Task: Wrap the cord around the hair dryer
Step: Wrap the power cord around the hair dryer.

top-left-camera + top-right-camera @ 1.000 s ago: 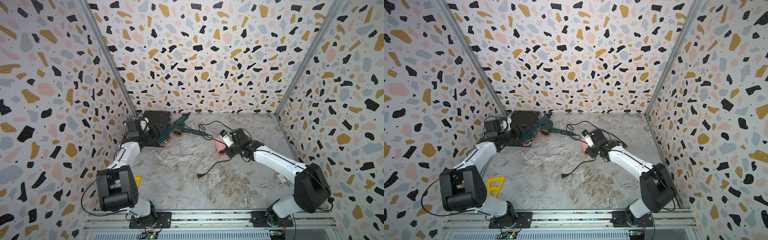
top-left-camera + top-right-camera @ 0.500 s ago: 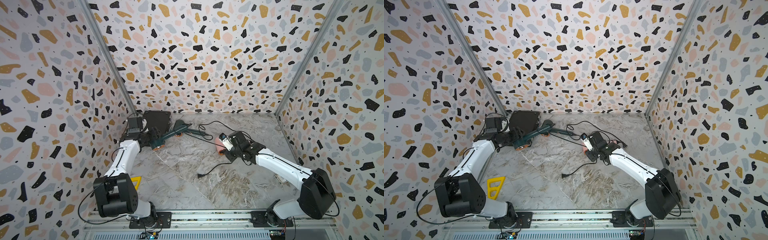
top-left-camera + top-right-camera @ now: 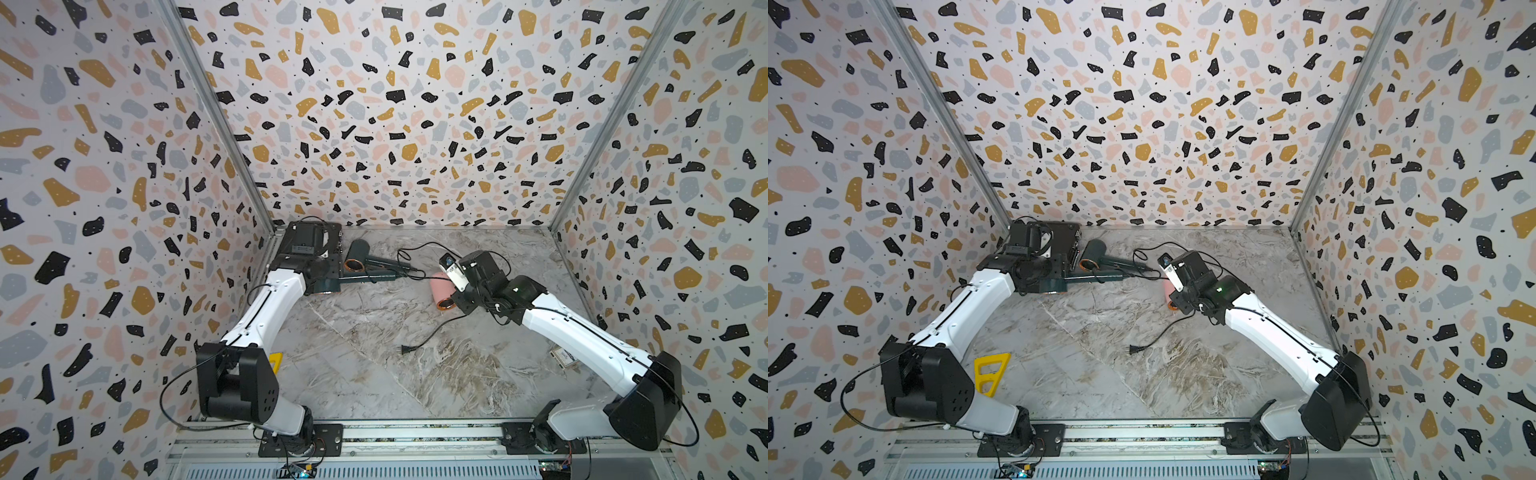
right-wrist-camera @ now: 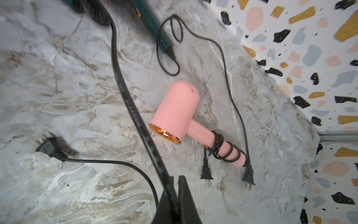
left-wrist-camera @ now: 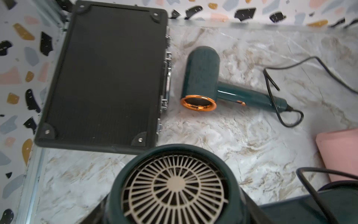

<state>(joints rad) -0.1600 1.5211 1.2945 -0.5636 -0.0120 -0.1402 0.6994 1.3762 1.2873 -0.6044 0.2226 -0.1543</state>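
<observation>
My left gripper (image 3: pixel 322 278) is shut on the head of a dark green hair dryer (image 3: pixel 332 284), whose handle points right, just above the table. The dryer's pale rear grille (image 5: pixel 174 186) fills the bottom middle of the left wrist view and hides the fingers. Its black cord (image 4: pixel 127 100) runs from the handle end into my right gripper (image 4: pixel 175 180), which is shut on it above the table. Past the jaws the cord drops in a loose curve to its plug (image 3: pixel 405 350), lying flat on the marble. A loop of this cord lies over the dryer's handle.
A second green dryer (image 5: pixel 201 77) lies beside a closed black case (image 5: pixel 108 77) in the back left corner. A pink dryer (image 4: pixel 174 110), its handle wrapped in cord, lies under my right arm. A yellow triangle (image 3: pixel 990 372) sits front left and a small box (image 3: pixel 563 357) near the right wall.
My left gripper has turned the held green dryer, so its handle has swung from pointing toward the back wall to pointing right. The right gripper has barely shifted and still grips the cord.
</observation>
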